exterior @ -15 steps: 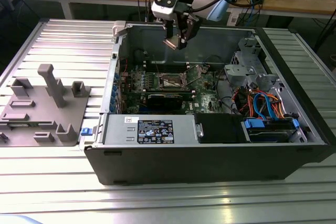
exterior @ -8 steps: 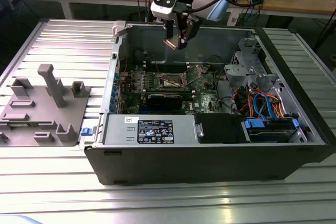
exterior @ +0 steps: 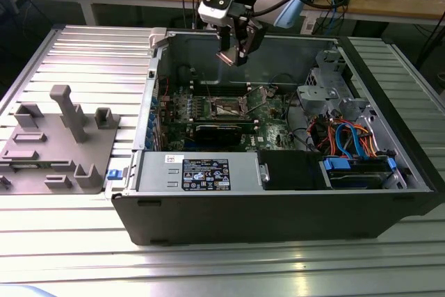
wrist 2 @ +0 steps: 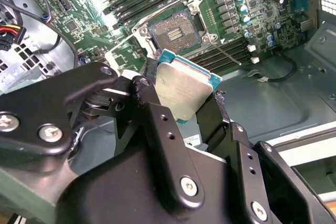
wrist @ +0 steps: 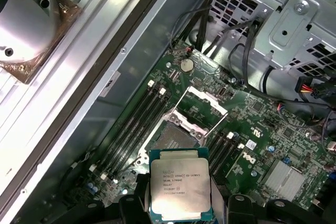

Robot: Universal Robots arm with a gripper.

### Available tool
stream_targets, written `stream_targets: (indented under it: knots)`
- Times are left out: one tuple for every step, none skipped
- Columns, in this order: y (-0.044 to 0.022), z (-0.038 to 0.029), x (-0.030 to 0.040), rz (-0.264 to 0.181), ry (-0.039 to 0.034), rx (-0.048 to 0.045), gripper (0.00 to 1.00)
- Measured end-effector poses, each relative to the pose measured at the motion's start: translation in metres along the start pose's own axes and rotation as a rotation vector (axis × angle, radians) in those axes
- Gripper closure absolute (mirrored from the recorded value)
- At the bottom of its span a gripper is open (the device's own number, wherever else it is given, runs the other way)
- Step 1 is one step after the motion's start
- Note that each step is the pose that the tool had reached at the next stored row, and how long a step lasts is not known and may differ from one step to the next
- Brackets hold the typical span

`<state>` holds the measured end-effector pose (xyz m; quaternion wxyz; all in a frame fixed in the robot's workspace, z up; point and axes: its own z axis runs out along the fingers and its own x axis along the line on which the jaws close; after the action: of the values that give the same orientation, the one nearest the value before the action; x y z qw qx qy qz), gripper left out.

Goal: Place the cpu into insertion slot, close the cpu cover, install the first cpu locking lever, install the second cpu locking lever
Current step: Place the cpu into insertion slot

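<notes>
The gripper [wrist 2: 182,98], jaws clamped on the edges of the cpu [wrist: 180,188], holds it above the motherboard [wrist: 257,124], short of the open insertion slot [wrist: 176,139]. The cpu cover [wrist: 209,99] stands raised. A tilted or offset descent could bend the slot's contacts.

cpu [wrist: 181,190], silvery top with a teal edge, held in the air above the empty gold-brown insertion slot [wrist: 176,140], cpu cover [wrist: 206,98] frame flipped up open.
</notes>
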<state>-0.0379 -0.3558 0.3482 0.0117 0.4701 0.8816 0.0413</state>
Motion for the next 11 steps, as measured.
stream_targets:
  knots:
    - [0.0000, 0.0000, 0.0000, 0.002, -0.0002, -0.0001, 0.45]
    - [0.0000, 0.0000, 0.0000, 0.005, -0.0004, -0.0001, 0.45]
    - [0.0000, 0.0001, 0.0000, 0.008, -0.0006, -0.0002, 0.45]
    - [0.0000, 0.0001, 0.0000, 0.013, -0.0011, -0.0003, 0.45]
    - [0.0000, 0.0001, 0.0000, 0.017, -0.0014, -0.0004, 0.45]
    - [0.0000, 0.0001, 0.0000, 0.021, -0.0018, -0.0004, 0.45]
    - [0.0000, 0.0001, 0.0000, 0.023, -0.0019, -0.0004, 0.45]
    - [0.0000, 0.0002, 0.0000, 0.026, -0.0022, -0.0005, 0.45]
    - [0.0000, 0.0002, 0.0000, 0.029, -0.0024, -0.0006, 0.45]
    - [0.0000, 0.0002, 0.0000, 0.031, -0.0026, -0.0006, 0.45]
    - [0.0000, 0.0002, 0.0000, 0.036, -0.0030, -0.0007, 0.45]
